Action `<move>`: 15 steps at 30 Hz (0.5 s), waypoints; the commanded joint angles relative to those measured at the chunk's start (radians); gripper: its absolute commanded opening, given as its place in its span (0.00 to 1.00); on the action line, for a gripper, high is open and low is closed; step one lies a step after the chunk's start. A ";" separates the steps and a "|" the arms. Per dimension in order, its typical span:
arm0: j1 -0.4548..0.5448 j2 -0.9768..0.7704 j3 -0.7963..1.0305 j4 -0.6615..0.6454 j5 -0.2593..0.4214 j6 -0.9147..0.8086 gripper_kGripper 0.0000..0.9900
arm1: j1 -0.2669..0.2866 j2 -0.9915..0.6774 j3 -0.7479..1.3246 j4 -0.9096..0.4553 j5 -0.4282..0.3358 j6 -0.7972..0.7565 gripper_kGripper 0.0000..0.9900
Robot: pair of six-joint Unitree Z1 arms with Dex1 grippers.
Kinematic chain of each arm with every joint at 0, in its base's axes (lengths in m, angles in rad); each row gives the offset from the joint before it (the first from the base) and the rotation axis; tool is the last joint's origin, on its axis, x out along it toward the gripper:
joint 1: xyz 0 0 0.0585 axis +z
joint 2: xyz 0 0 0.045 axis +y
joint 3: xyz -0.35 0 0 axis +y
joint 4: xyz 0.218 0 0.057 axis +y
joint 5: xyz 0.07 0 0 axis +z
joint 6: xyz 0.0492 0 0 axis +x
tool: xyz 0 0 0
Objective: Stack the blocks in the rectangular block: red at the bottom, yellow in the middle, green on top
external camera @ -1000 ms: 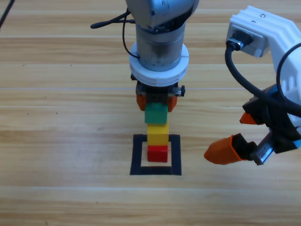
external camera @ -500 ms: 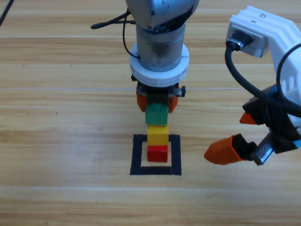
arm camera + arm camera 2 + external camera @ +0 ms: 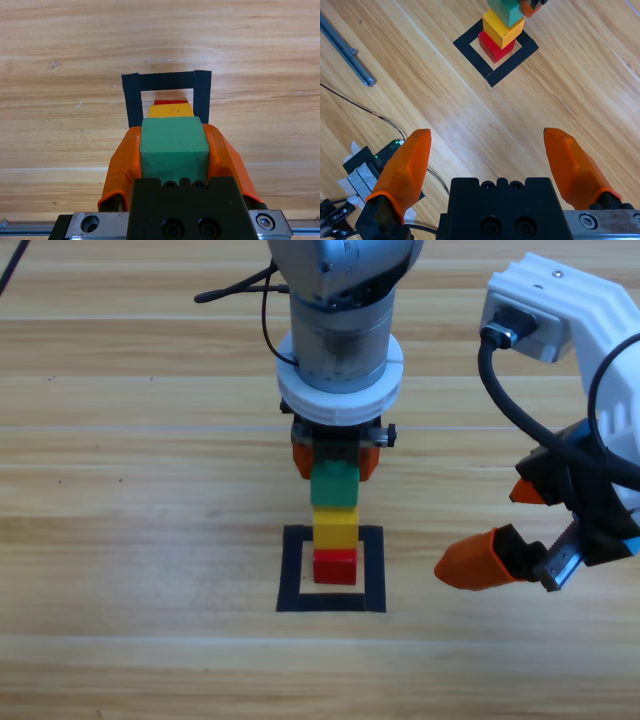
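Teal-green cube [image 3: 333, 482]: held between the two orange jaws of the left gripper [image 3: 334, 456], which are closed against its left and right faces. It sits directly above the yellow cube [image 3: 335, 526]; whether it already touches the yellow top face cannot be told. In the left wrist view the green faces line up closely with the yellow edge showing beyond them.

Yellow cube: rests on the red cube [image 3: 335, 566], edges roughly square with it.

Red cube: stands on bare wood inside the black tape rectangle [image 3: 291, 571], apart from the tape on all sides.

Key relation: the stack's axis is vertical and the left gripper comes in from the far side, straight over it. The likely next move is to part the jaws sideways and lift clear; any sideways drag could topple the column.

Right gripper [image 3: 520, 525]: waits well to the right of the rectangle, jaws spread wide, holding nothing. The left arm is by far the nearer to the stack.

Surroundings: wooden table [image 3: 130, 540]; a black cable [image 3: 235, 287] lies at the far side. Nothing stands in the left gripper's way.

Progress, as judged: order red, yellow, green is correct; only release remains.
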 commanded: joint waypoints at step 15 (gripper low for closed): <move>-0.022 0.086 -0.010 0.004 -0.018 0.000 0.00 | 0.021 -0.018 0.031 -0.009 0.004 -0.013 1.00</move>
